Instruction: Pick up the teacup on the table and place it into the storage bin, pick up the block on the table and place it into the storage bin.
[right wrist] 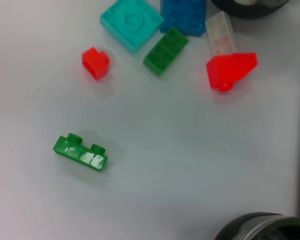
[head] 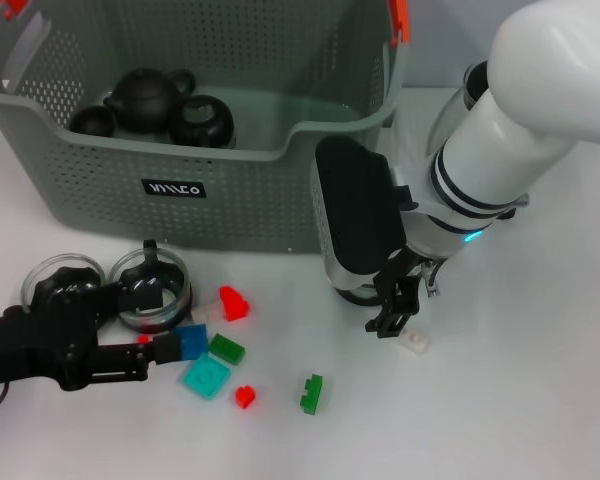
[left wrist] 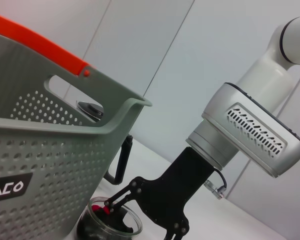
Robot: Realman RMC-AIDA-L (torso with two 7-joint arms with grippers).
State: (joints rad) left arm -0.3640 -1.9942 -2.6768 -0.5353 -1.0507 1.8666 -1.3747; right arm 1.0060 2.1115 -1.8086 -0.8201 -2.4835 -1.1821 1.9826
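Your left gripper (head: 160, 312) is open above a clear glass teacup (head: 152, 276), upright on the white table (head: 520, 400) just before the grey-green perforated storage bin (head: 230, 190). Beside it lie small plastic blocks (head: 206, 376). Your right gripper (head: 395, 305), low over the table, is open.

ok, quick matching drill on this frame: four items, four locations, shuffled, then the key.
Items:
1. dark teapot
2. white block
3. blue block
4. glass teacup

Locations:
A. under the left gripper, in front of the storage bin
B. inside the storage bin
C. by the left gripper's lower finger
D. on the table below the right gripper

Pairs: 1-B, 2-D, 3-C, 4-A
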